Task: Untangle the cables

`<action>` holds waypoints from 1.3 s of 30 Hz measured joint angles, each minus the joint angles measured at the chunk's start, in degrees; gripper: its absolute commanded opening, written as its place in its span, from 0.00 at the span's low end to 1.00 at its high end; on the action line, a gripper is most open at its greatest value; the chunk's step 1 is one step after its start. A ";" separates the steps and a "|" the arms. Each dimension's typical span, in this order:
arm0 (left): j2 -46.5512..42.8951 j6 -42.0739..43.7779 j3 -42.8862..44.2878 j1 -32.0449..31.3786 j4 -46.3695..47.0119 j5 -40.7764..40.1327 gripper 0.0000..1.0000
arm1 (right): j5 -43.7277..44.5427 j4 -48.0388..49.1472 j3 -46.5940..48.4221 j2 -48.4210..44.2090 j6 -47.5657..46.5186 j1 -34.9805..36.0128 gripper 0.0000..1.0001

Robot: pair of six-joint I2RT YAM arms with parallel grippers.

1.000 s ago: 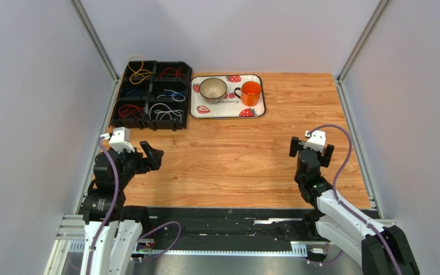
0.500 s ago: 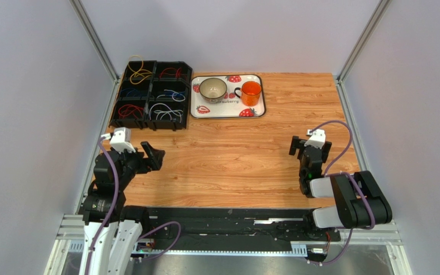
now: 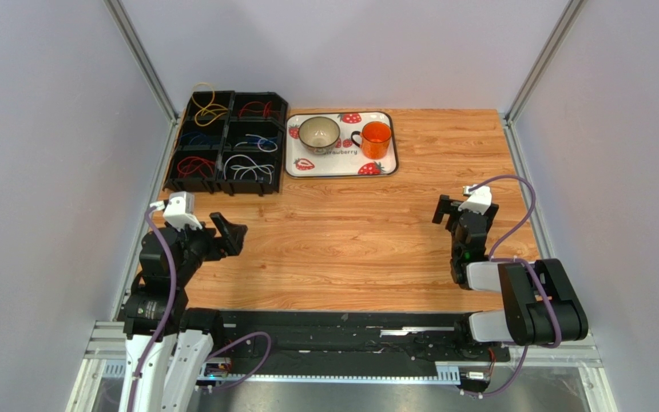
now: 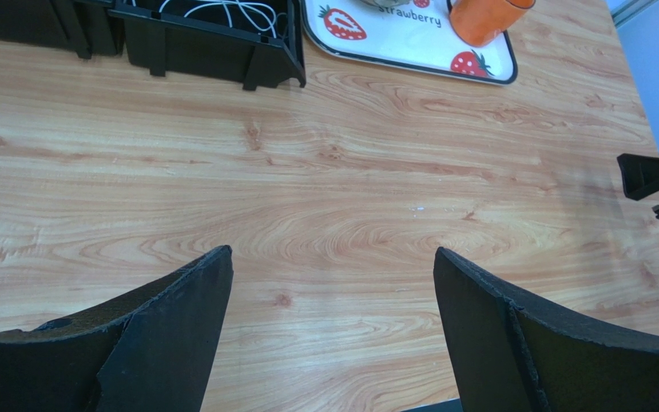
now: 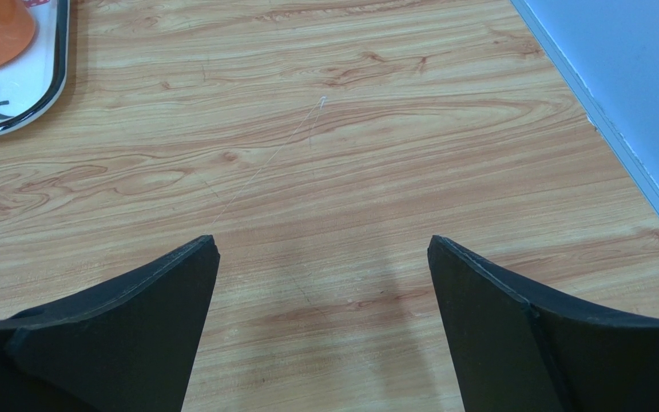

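1. So, far left first: the left hand (image 4: 331, 257) hangs high over the counter (image 3: 350, 249) with its fingers spread wide and nothing between them. Its wrist view shows only wood grain in the gap.
2. The cables (image 3: 247, 167) are nowhere near it. They're all up ahead of that hand and a bit to its left, sitting in a black bin (image 3: 221, 185) with several compartments. The loops look split up roughly by colour: yellow at the back, reds, blues and white nearest the hand. One pocket looks like blue with a pale strand mixed in, but it's too small to be sure.
3. Just beside the bin, ahead and to the right of the left hand, is a strawberry tray (image 3: 341, 171) with a bowl (image 3: 318, 131) and an orange mug (image 3: 377, 137) on it. Not part of the job as far as I can tell.
4. The right hand (image 5: 323, 245) is well apart from all that. The bin is far ahead and off to its left, past the tray. Its fingers are spread too and carry nothing.
5. My read: the sorting looks basically done, or we're between picks. Neither hand is on a strand.
6. If that mixed pocket really needs fixing, the left hand is the closer one. It'd have to reach forward, drop into the compartment and pinch a single thin loop without dragging its neighbours out.
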 measured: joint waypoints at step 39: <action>4.66 -2.49 0.00 0.00 -0.52 0.04 0.97 | -0.07 -0.48 0.02 -0.07 0.17 0.00 1.00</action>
